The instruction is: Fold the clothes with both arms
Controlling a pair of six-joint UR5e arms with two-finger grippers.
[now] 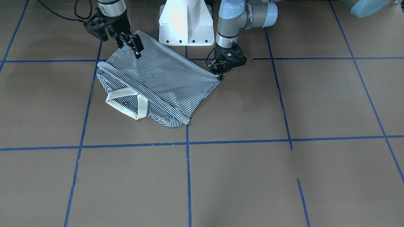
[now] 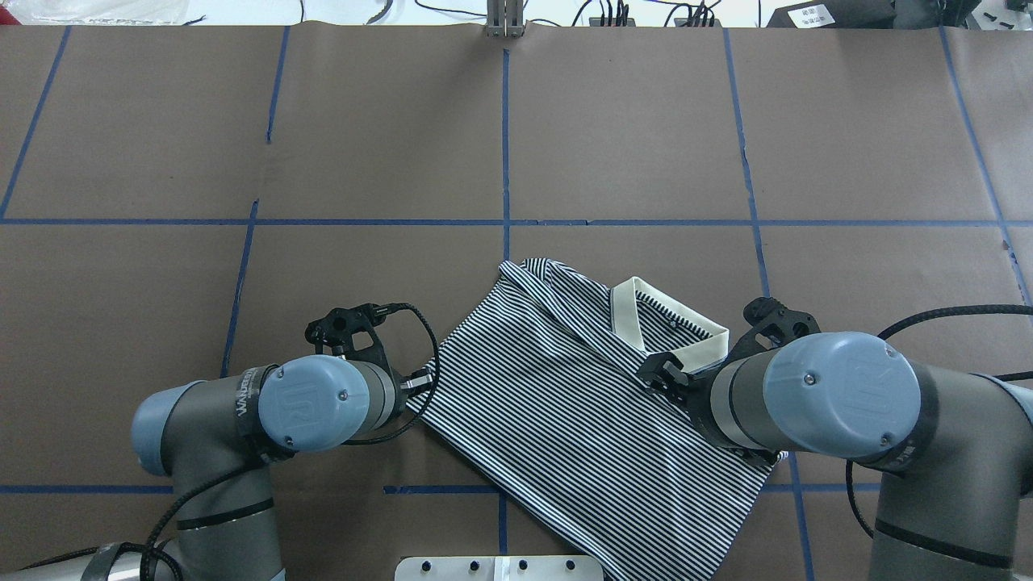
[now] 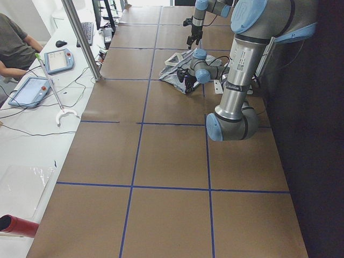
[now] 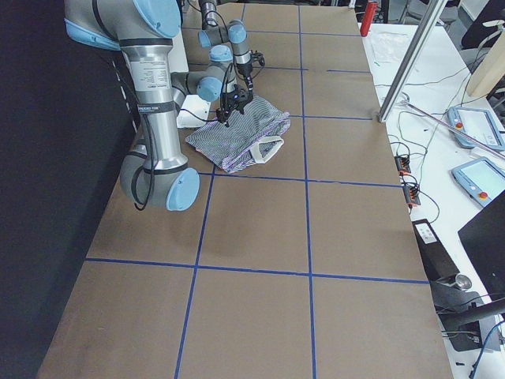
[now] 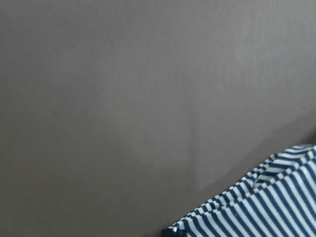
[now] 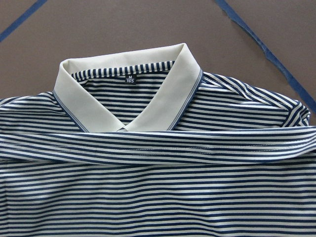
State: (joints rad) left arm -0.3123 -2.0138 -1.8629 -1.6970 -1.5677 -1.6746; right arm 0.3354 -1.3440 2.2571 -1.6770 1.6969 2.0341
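Though the overhead view is hiding the fingertips, the front view is showing the left gripper (image 1: 220, 75) pinching a corner of the polo shirt (image 1: 157, 82); the right gripper (image 1: 135, 47) is not gripping. The fine-striped knit is lying folded on the table (image 1: 284, 110), its cream collar (image 1: 142, 106) forming a V.

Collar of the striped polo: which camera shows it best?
Right wrist-mounted: the collar fills the upper middle of the frame, spread open, size label visible. Overhead and front-facing show it smaller; side views show it tiny; left wrist misses it.
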